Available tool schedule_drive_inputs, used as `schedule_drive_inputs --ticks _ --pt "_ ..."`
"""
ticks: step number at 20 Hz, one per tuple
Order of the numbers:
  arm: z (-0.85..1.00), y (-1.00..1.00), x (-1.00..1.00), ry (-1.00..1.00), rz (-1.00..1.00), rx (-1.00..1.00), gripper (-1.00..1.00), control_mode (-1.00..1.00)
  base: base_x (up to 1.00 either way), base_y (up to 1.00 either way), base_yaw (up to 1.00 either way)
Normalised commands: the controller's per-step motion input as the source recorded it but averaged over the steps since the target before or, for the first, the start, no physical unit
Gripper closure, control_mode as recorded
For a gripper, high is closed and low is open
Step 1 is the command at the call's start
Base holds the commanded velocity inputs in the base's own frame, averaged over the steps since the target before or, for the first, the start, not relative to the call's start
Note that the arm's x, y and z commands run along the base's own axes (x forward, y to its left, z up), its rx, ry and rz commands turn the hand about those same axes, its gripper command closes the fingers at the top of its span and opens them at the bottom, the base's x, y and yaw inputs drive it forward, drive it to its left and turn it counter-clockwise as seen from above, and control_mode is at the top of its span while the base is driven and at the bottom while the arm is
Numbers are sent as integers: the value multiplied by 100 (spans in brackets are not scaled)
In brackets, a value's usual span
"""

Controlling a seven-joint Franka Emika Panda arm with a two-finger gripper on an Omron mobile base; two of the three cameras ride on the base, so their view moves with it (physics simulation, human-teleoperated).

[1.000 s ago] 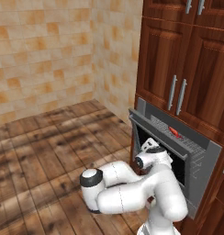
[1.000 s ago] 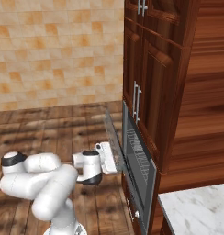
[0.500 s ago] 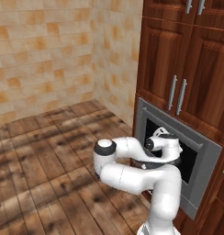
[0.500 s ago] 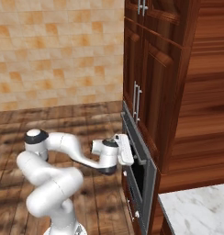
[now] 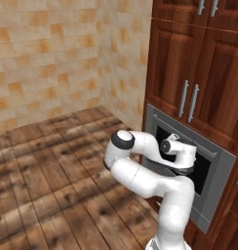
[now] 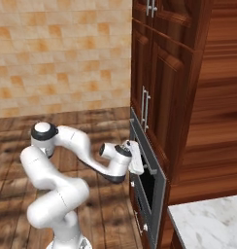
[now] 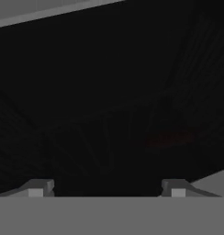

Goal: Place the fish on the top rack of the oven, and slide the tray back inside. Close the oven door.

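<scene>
The oven door (image 5: 209,201) stands upright against the oven (image 5: 151,113), shut or very nearly so. My gripper (image 5: 190,157) is right at the door's upper part, just below the bar handle (image 5: 205,146), with its hand almost touching the panel. In the right base view the gripper (image 6: 141,164) meets the door (image 6: 148,200) from the left. In the hand view the gripper (image 7: 107,188) is open, nothing between its fingertips (image 7: 38,188). Through the black window, faint wires of the top rack (image 7: 95,142) show, with a dim reddish smear of the fish (image 7: 171,137) on it.
Red-brown cabinet doors (image 5: 187,73) with slim steel handles rise above the oven. A tiled wall (image 5: 52,58) and a wooden floor (image 5: 48,171) lie to the left. A marble counter corner (image 6: 208,226) sits at the lower right of the right base view.
The oven door has swung up from a tilted, part-open position to upright against the oven. My hand rose and followed it toward the oven front, elbow swinging up.
</scene>
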Motion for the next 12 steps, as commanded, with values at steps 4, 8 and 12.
schedule_drive_inputs --ticks 4,8,12 --pt "-37 -100 17 5 0 23 -100 -100 0 0 0" --pt "-30 -96 4 0 -1 17 -100 -100 0 0 0" --pt "-21 -83 -9 0 -7 10 -100 -100 0 0 0"
